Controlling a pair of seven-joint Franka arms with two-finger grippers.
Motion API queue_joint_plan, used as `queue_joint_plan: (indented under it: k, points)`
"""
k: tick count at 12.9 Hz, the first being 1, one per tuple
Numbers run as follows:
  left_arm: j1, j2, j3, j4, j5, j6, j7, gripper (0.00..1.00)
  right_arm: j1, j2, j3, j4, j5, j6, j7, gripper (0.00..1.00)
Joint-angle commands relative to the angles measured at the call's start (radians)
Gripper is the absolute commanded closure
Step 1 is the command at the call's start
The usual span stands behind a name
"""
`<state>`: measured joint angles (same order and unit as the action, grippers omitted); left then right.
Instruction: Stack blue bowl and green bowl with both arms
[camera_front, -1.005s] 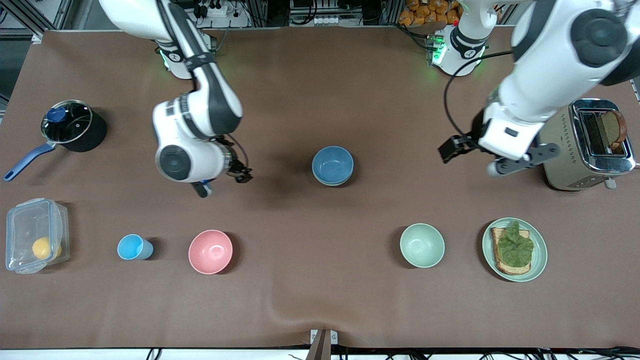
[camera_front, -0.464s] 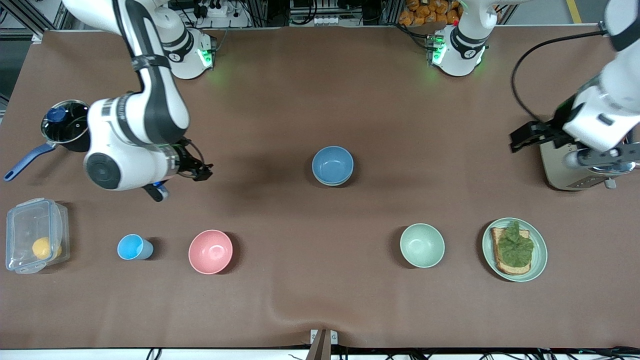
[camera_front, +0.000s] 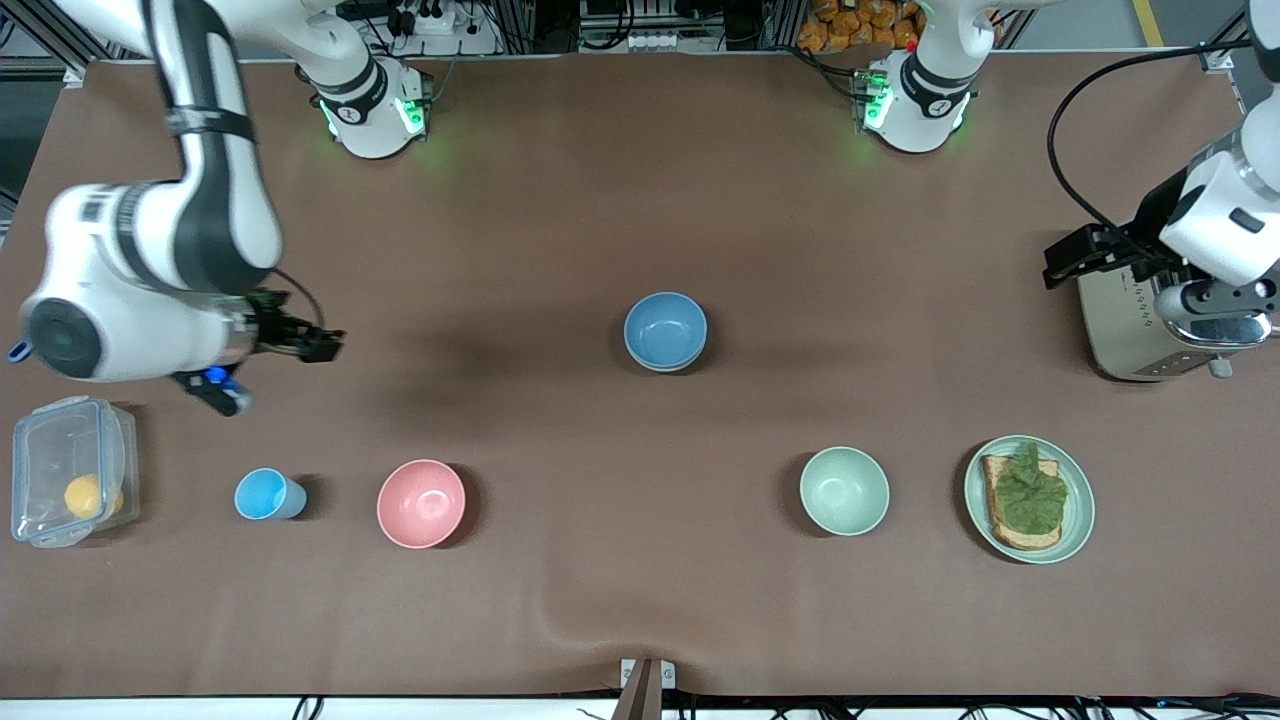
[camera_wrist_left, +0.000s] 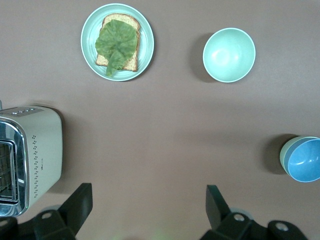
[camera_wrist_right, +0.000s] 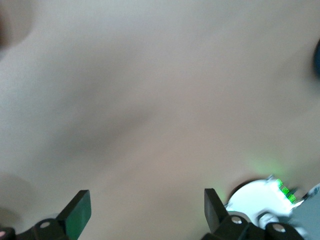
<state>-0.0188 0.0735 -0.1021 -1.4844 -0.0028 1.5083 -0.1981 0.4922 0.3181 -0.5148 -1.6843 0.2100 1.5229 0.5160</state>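
The blue bowl (camera_front: 665, 328) sits near the middle of the table, nested inside the sage-green bowl. In the left wrist view the blue bowl (camera_wrist_left: 306, 160) shows with the green bowl's rim (camera_wrist_left: 283, 155) around its edge. My left gripper (camera_wrist_left: 147, 196) is open and empty, up in the air beside the toaster at the left arm's end of the table. My right gripper (camera_wrist_right: 145, 201) is open and empty, up over bare table at the right arm's end. Both grippers are well away from the stacked bowls.
A paler mint-green bowl (camera_front: 844, 490) and a plate with toast and lettuce (camera_front: 1030, 498) lie nearer the front camera. So do a pink bowl (camera_front: 421, 503), a light-blue cup (camera_front: 266, 494) and a clear box with a yellow thing (camera_front: 68, 470). The toaster (camera_front: 1125, 320) stands under the left hand.
Both arms swung outward from the middle, the right arm toward its end of the table, the left arm toward the toaster. The bowls stayed put.
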Motion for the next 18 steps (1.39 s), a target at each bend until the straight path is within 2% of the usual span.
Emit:
queue_joint_plan:
  k: [1,3,5,6,7,10,13,18]
  points:
    - [-0.003,-0.037,0.002,0.007,0.009,-0.026,0.023,0.00,-0.177,-0.082,0.139,-0.009,-0.102,-0.004,-0.138,0.00]
    - [-0.003,-0.043,0.007,0.010,0.004,-0.052,0.025,0.00,-0.268,-0.135,0.212,-0.015,-0.156,0.025,-0.209,0.00]
    - [-0.001,-0.046,0.009,0.018,0.007,-0.062,0.025,0.00,-0.409,-0.204,0.347,-0.018,-0.161,0.052,-0.295,0.00]
    - [-0.003,-0.060,0.009,0.016,0.014,-0.063,0.025,0.00,-0.446,-0.226,0.386,-0.017,-0.181,0.054,-0.319,0.00]
    - [-0.007,-0.066,0.009,0.016,0.017,-0.063,0.025,0.00,-0.452,-0.238,0.400,-0.014,-0.211,0.053,-0.336,0.00]
    - [-0.007,-0.086,0.013,0.000,0.014,-0.065,0.035,0.00,-0.484,-0.241,0.496,0.107,-0.219,0.030,-0.341,0.00]
    - [-0.012,-0.141,0.036,-0.055,0.006,-0.100,0.105,0.00,-0.472,-0.255,0.490,0.184,-0.212,0.020,-0.338,0.00]
    - [-0.015,-0.147,0.035,-0.059,0.003,-0.100,0.069,0.00,-0.469,-0.269,0.487,0.229,-0.212,-0.006,-0.338,0.00]
